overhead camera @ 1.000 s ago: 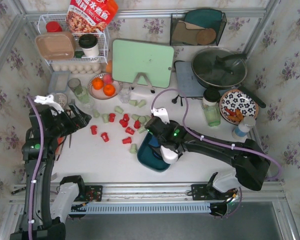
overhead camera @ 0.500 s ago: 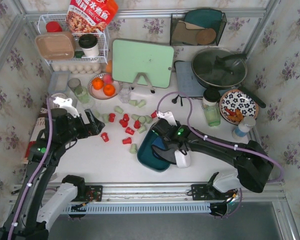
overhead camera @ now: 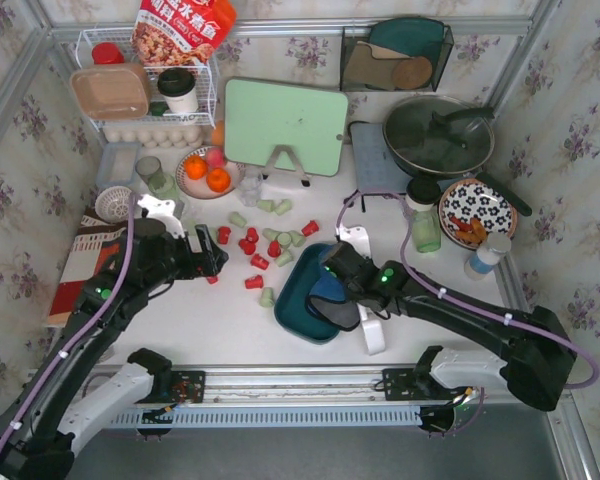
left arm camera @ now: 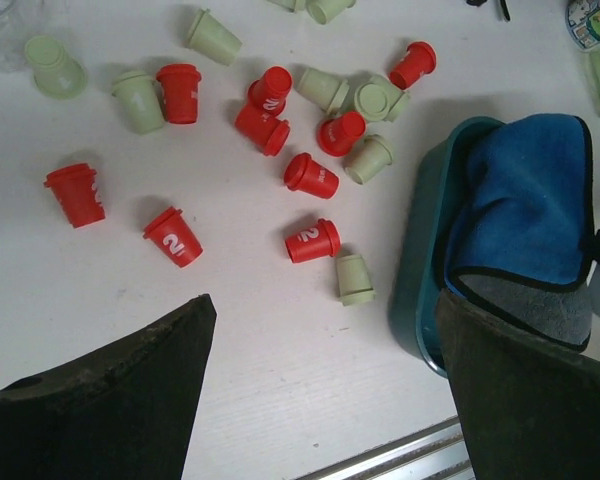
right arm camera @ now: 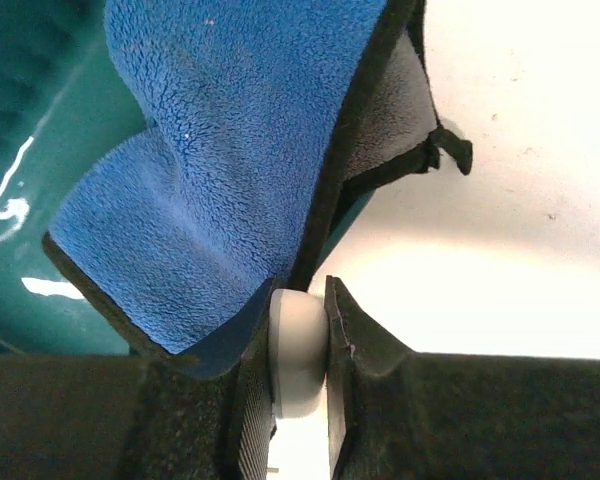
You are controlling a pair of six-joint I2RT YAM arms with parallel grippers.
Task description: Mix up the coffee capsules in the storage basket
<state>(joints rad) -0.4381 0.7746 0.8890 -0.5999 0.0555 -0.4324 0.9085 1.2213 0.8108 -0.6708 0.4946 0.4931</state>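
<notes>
Bearing a white "2", red coffee capsules (left arm camera: 311, 241) beside storage basket (left arm camera: 417, 270)

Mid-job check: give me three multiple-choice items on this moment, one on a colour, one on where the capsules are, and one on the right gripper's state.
1. The cloth in the storage basket is: A yellow; B blue; C white.
2. The visible coffee capsules lie: A on the cloth; B on the basket's rim; C on the table beside the basket.
3. The right gripper is: A open; B shut on a white object; C out of view.
Key: B, the fleece is blue; C, all lie scattered on the table; B, its fingers pinch the object.
</notes>
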